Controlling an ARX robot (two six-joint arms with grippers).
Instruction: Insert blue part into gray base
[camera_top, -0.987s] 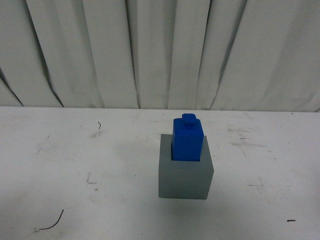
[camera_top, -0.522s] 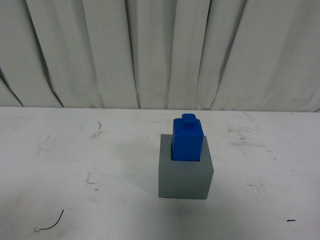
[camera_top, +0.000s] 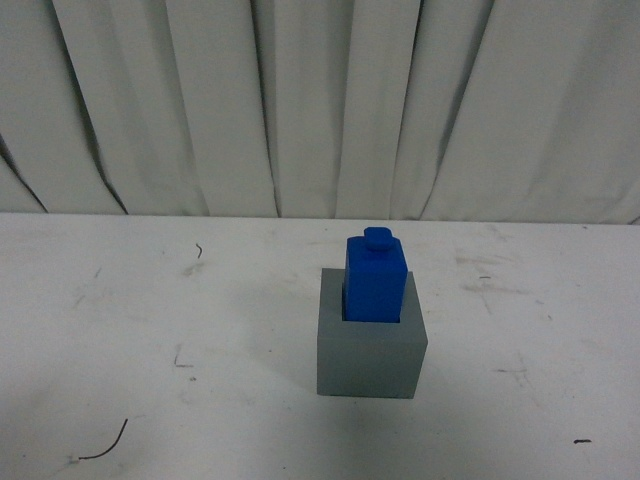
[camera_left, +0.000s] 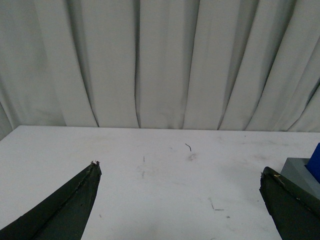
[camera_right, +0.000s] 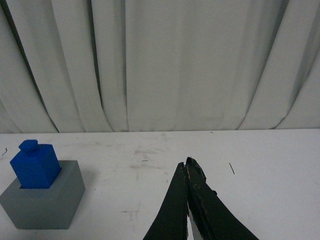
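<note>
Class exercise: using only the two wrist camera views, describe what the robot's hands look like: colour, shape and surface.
The left hand shows two dark, greenish-black fingers tapering to points, with rough, frayed-looking tips. The right hand has similar dark, tapered fingers, with a sliver of white at their base. No cables or markings are visible.

Lower portion of the bright blue matte block with a small top knob (camera_top: 375, 282) is hidden inside the square recess of the plain gray matte cube (camera_top: 370, 352); depth of seating cannot be told. In the left wrist view, both the block (camera_left: 315, 161) and the cube (camera_left: 301, 172) are cut off by the picture's edge, the cube partly behind a dark finger (camera_left: 289, 205) of the left gripper (camera_left: 179, 170). Neither arm appears in the front view. In the right wrist view, the fingertips of the right gripper (camera_right: 187, 164) meet; the finger bases run off the picture's edge.
</note>
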